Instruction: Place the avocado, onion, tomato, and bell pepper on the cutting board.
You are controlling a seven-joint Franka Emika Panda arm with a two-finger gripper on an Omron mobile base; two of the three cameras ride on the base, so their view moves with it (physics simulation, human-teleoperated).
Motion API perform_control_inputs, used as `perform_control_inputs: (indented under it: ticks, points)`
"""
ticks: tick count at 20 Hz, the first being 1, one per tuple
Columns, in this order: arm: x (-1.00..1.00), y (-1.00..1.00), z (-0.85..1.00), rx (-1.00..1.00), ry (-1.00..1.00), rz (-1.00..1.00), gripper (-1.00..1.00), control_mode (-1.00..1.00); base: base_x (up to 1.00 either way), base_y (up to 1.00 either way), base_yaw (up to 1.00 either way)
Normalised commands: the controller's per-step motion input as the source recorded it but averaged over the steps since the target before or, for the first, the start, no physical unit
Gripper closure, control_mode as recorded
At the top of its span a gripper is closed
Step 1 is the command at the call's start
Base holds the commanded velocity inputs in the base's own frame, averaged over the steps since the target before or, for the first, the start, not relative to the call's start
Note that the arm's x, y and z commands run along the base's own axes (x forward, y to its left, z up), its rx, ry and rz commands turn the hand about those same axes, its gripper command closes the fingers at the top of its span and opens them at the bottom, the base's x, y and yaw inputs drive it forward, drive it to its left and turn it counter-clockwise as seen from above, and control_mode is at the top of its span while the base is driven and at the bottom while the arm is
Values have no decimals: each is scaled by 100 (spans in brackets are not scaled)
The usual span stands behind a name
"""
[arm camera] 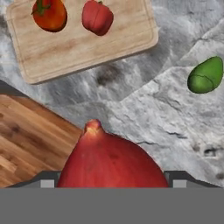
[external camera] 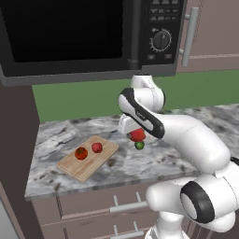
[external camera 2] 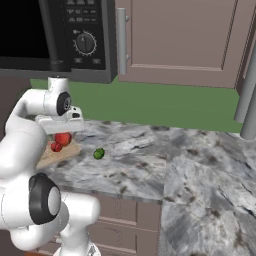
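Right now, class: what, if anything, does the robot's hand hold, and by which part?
The hand holds the red onion, gripped across its wide rounded body, pointed tip facing away.

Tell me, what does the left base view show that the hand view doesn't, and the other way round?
Left base view: the microwave overhead, the green wall, the drawers and the white arm.
Hand view: wooden floor past the counter's edge.
Both: the board with the tomato and pepper on it, the avocado on the counter beside it, and the onion held in the jaws.
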Motion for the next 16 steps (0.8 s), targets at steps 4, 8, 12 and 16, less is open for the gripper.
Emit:
perform_control_inputs:
  ticks: [4,8,12,16]
  points:
    - [0,78,0,7,-11,16,100,-100,0,0,0]
    - [0,74,0,7,-13,17,100,-100,0,0,0]
    - [0,58,0,3,-16,16,100,-100,0,0,0]
    - [0,41,-1,0,-11,13,100,-100,0,0,0]
